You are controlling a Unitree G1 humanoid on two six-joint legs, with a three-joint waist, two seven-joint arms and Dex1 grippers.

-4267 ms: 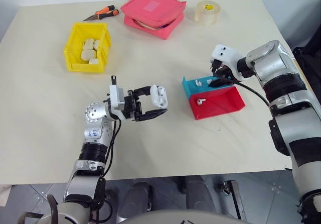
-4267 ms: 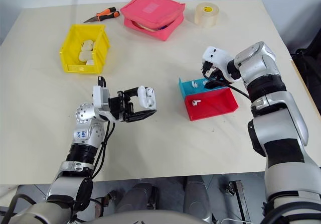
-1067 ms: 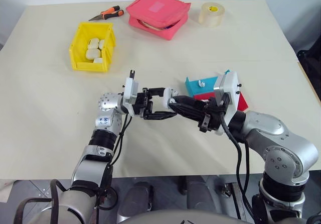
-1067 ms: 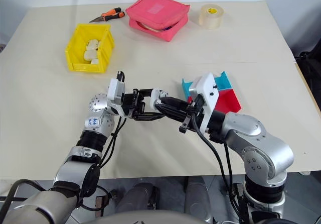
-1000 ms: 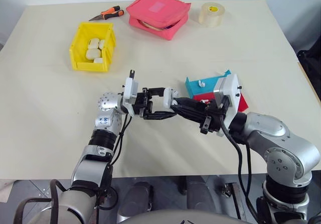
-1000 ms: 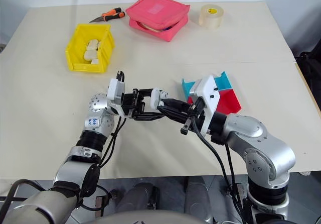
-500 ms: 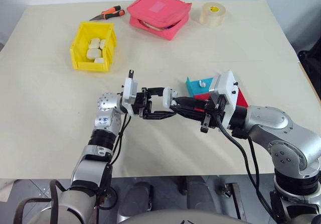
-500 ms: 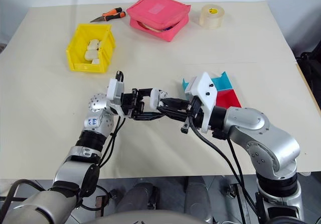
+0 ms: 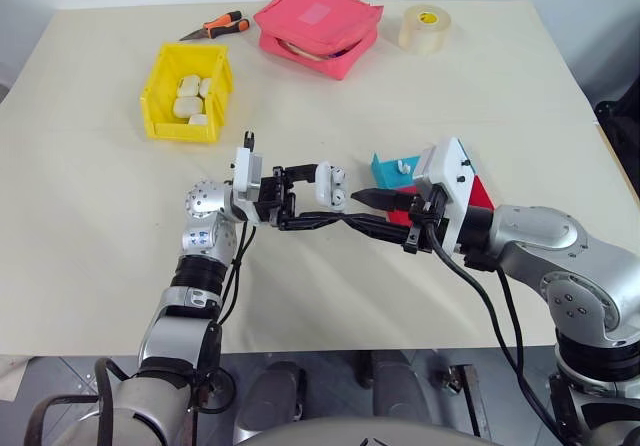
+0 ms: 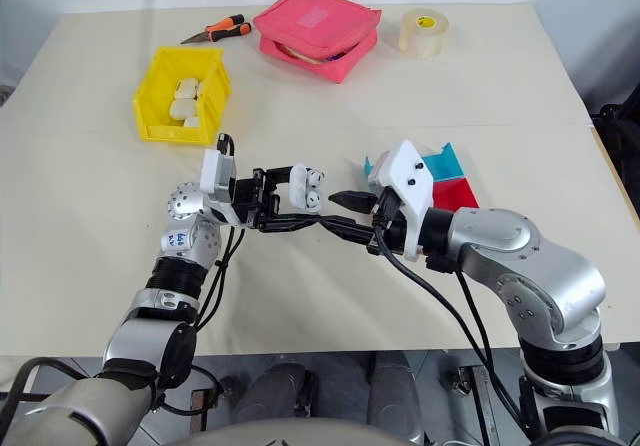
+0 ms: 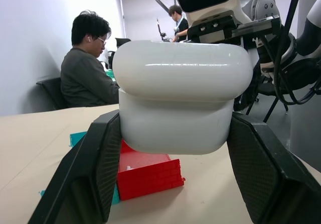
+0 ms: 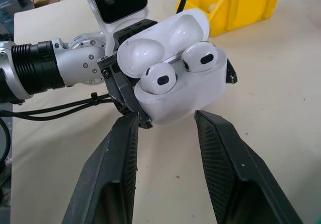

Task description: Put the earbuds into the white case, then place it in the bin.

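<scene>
- The left tool (image 9: pixel 312 198) is clamped on the white case (image 9: pixel 329 185), holding it up above the worktop (image 9: pixel 90 226) with the lid flipped open
- Both earbuds (image 12: pixel 178 67) now sit in their sockets, heads showing side by side
- A second ago the right tool (image 9: pixel 372 209) was pressed right up against the case; now it has backed a little away and its fingers have spread apart, holding nothing
- To my eye that means the second bud has just been dropped in and let go (so the loading half of the job looks done)
- What is left: shut the lid, then carry the case over to the yellow bin (image 9: pixel 160 84), which stands well apart at the far left and already holds some white cases
- A spare bud (image 9: pixel 399 165) lies in the blue tray (image 9: pixel 390 171) beside the red tray (image 9: pixel 478 192)
</scene>
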